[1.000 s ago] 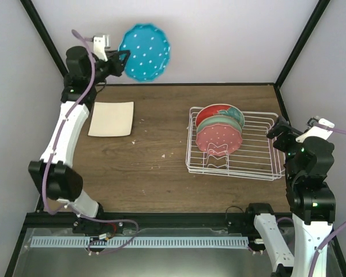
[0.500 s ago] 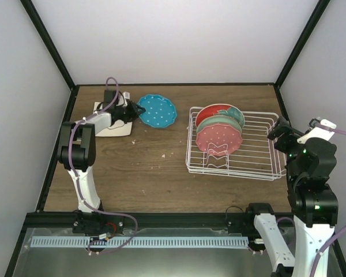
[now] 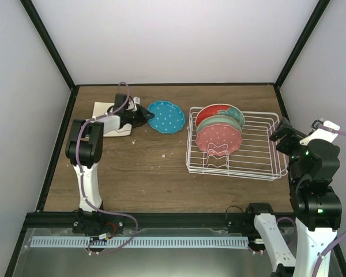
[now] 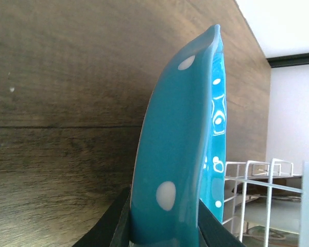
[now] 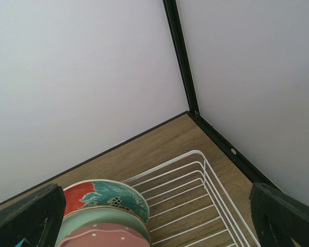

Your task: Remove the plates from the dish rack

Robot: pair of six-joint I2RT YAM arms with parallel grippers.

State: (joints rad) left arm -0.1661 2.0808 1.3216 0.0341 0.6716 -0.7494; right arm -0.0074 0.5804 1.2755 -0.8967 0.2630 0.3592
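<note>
Your left end effector (image 3: 143, 117) grips the blue polka-dot plate (image 3: 167, 116) by its rim, low over the table (image 3: 138, 167), between the beige square plate (image 3: 104, 108) and the dish rack (image 3: 259, 167); your right end effector (image 3: 279, 133) is spread wide, empty, beside the rack

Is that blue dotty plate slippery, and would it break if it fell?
The blue polka-dot plate looks glossy with bright reflections, so probably slippery. Pinched only at its rim by the left gripper, it holds its shape: likely stiff, and it might chip on the hard wooden table.
</note>
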